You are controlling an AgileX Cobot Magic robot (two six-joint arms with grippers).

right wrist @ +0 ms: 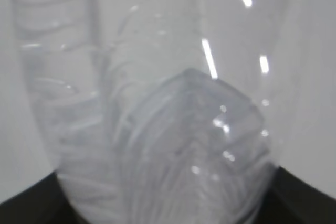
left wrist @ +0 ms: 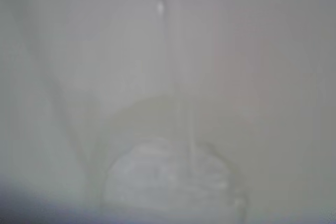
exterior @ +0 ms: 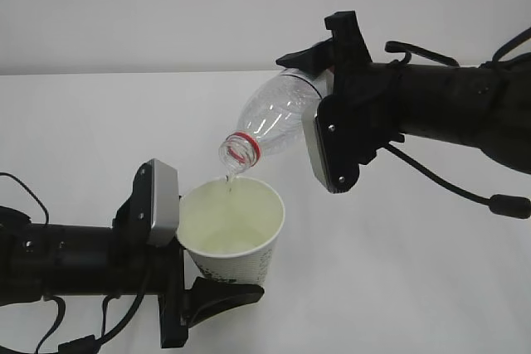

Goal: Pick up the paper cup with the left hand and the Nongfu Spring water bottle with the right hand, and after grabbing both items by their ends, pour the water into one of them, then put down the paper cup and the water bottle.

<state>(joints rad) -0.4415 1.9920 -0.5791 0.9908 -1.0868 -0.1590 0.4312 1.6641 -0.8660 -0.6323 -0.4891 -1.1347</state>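
Your right gripper (exterior: pixel 328 80) is clamped on the base end of the bottle (exterior: pixel 278 118), its jaws standing fairly wide around the clear ribbed body; the right wrist view is filled by that plastic (right wrist: pixel 157 129), too close and blurred to show more. From the gripper the bottle slants down and to the left, open mouth lowest, red neck ring just above the mouth. Your left gripper (exterior: pixel 195 275) grips the cup (exterior: pixel 236 242) low on its side, again with the jaws well apart around it, and holds it upright and clear of the table (exterior: pixel 398 271). The cup sits below and to the left of the right gripper, its rim directly under the bottle's mouth, close but apart. A thin stream of water (exterior: pixel 230 180) falls from the mouth into the cup, and a pale pool lies inside it. The left wrist view shows the blurred white inside of the cup with a faint stream (left wrist: pixel 184 108) running down into the pool.
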